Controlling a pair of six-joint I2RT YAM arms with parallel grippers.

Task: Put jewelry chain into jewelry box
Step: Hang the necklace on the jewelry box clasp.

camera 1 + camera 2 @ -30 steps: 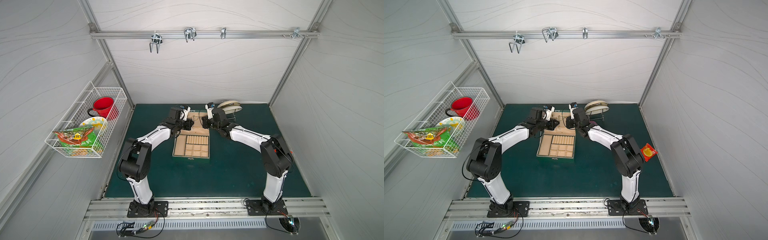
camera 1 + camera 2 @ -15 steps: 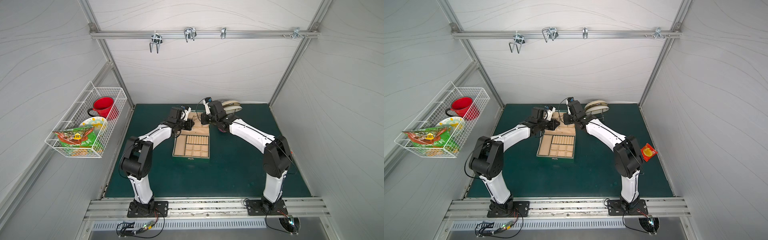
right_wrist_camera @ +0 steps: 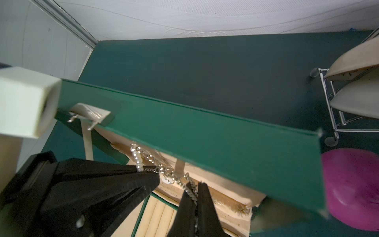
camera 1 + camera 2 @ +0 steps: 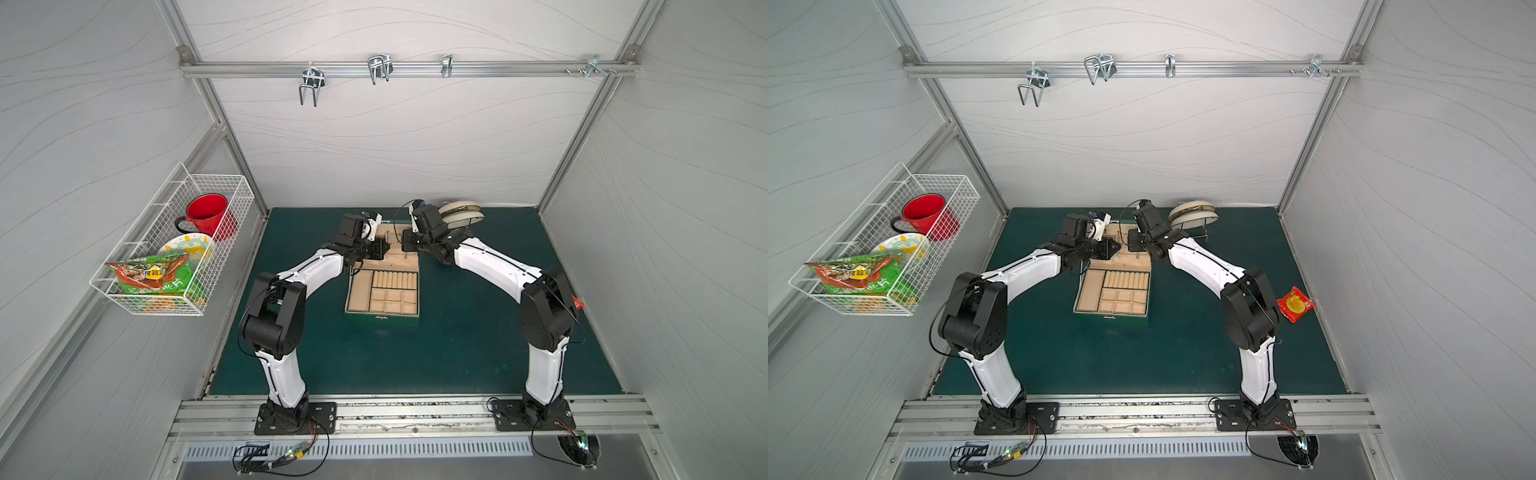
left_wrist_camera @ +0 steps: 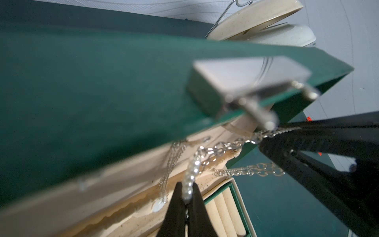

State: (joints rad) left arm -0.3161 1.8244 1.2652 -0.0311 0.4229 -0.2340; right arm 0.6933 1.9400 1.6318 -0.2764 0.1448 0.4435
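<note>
— Where is the silvery chunky-link metal chain [image 5: 221, 147]?
— It is strung between the two arms, in front of the beige lining of the open lid [image 3: 205, 133], at the 12 o'clock end of the dark green hinged jewelry box [image 4: 382, 319]. It is not resting inside yet.
— And the jaws?
— The left gripper [image 5: 187, 197], at 9 o'clock, is clenched on the chain's pearly beaded end. The right gripper [image 3: 195, 197], at 3 o'clock, is clenched on the links.
— How should the robot finish well?
— Probably by bringing the arms closer for slack and keeping clear of the finer pale chains [image 5: 171, 164] hanging from the lid. Then it can lower the chain in and release one end at a time.
</note>
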